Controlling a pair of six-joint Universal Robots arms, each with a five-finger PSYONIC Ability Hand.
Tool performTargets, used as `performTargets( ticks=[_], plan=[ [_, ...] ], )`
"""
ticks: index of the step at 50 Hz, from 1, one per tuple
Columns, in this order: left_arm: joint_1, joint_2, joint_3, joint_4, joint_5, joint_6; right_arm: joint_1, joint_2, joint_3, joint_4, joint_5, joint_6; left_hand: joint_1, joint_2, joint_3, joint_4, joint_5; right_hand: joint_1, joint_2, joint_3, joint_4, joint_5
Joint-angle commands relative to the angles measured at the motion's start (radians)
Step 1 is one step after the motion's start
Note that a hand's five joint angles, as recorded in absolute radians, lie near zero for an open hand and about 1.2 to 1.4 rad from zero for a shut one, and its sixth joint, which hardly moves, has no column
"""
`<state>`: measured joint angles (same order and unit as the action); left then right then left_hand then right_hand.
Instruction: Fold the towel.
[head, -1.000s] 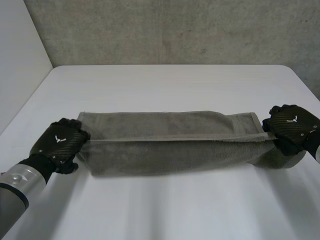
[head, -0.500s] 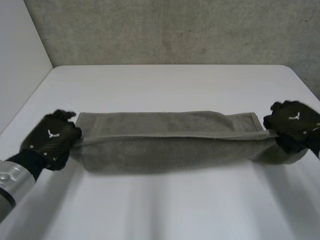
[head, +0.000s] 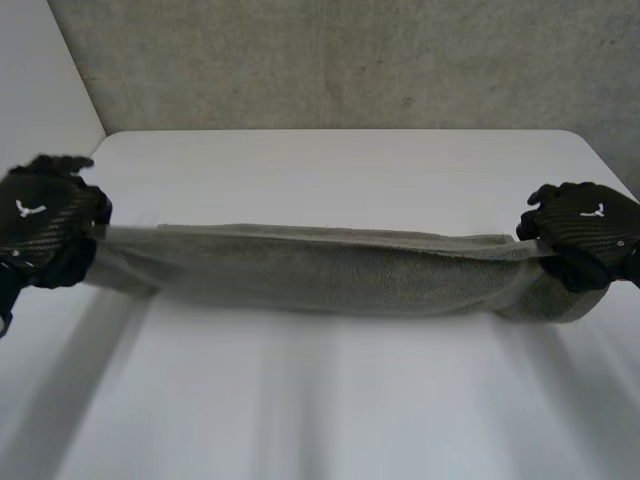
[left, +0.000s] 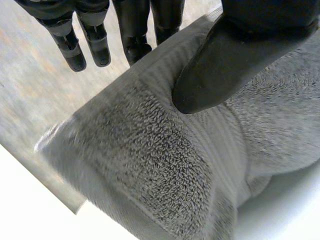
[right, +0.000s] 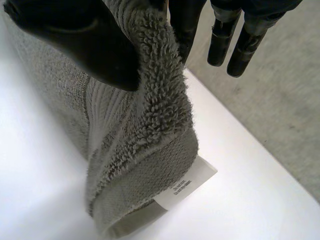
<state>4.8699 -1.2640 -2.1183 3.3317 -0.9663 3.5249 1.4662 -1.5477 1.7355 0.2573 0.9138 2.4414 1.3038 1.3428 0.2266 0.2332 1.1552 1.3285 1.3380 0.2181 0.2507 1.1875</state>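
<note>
Towel (head: 320, 270) hangs stretched between the two hands, low over the bench (head: 320, 400). The left hand (head: 40, 225) pinches one end between thumb and fingers. The right hand (head: 585, 235) clamps the other end the same way, a white label (right: 187, 185) dangling below its thumb. It looks like soft, light terry that will sag, so it is best held by the corners at each hand.

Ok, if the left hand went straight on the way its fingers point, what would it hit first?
Apart from the towel it pinches, the left hand seems to aim over the white table toward the grey wall. Nothing else shows between, though depth is unclear.
</note>
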Motion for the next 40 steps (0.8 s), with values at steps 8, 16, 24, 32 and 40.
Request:
performTargets(
  ticks=[8,16,24,32,40],
  plan=[
    [-0.093,-0.464,0.179,-0.009,-0.005,0.216,0.052,0.309,-0.229,0.028,0.097,-0.085,0.092,0.054,-0.052,-0.059,0.067,0.068,0.058,-0.044,-0.076,0.034],
    [-0.148,-0.681,0.358,-0.029,-0.022,0.276,0.095,0.469,-0.366,0.028,0.139,-0.081,0.092,0.054,-0.052,-0.059,0.067,0.068,0.058,-0.044,-0.076,0.034],
    [-0.202,-0.859,0.555,-0.066,-0.069,0.278,0.175,0.615,-0.485,0.017,0.211,-0.085,0.092,0.054,-0.052,-0.059,0.067,0.068,0.058,-0.044,-0.076,0.034],
    [-0.233,-0.980,0.722,-0.066,-0.138,0.276,0.200,0.701,-0.565,-0.004,0.229,-0.082,0.092,0.054,-0.052,-0.059,0.067,0.068,0.058,-0.044,-0.076,0.034],
    [-0.243,-1.029,0.819,-0.060,-0.144,0.279,0.207,0.732,-0.614,-0.064,0.232,-0.070,0.092,0.054,-0.052,-0.059,0.067,0.068,0.058,-0.044,-0.076,0.034]
  ],
)
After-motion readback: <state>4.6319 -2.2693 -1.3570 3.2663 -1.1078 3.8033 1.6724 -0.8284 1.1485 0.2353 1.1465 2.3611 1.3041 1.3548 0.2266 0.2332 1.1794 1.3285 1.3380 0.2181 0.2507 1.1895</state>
